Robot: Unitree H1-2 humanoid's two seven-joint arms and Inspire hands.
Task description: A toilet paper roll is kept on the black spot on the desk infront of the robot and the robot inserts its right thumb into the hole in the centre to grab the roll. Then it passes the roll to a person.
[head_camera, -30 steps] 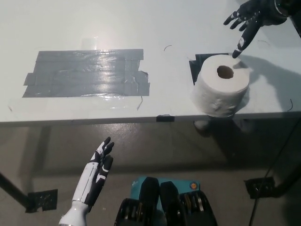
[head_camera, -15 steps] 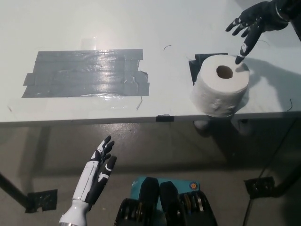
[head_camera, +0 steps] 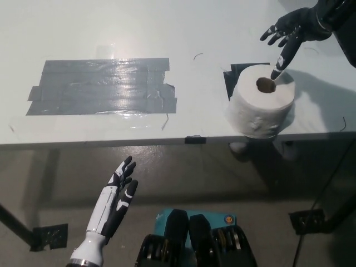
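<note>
Roll (head_camera: 260, 107) upright on black spot (head_camera: 229, 79), right of centre, near desk (head_camera: 167, 33) edge. Right hand (head_camera: 290, 34) upper right, fingers spread, empty; thumb tip at hole (head_camera: 266, 84) rim. Advise: centre thumb over hole, descend vertically, avoid tipping roll. Soft embossed paper cylinder, cardboard core. Left hand (head_camera: 115, 200) lower left, open, idle.

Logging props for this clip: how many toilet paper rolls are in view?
1. The roll stands on end near the desk's front edge, on the black spot, with the open right hand just above its hole. None appear hidden.
</note>
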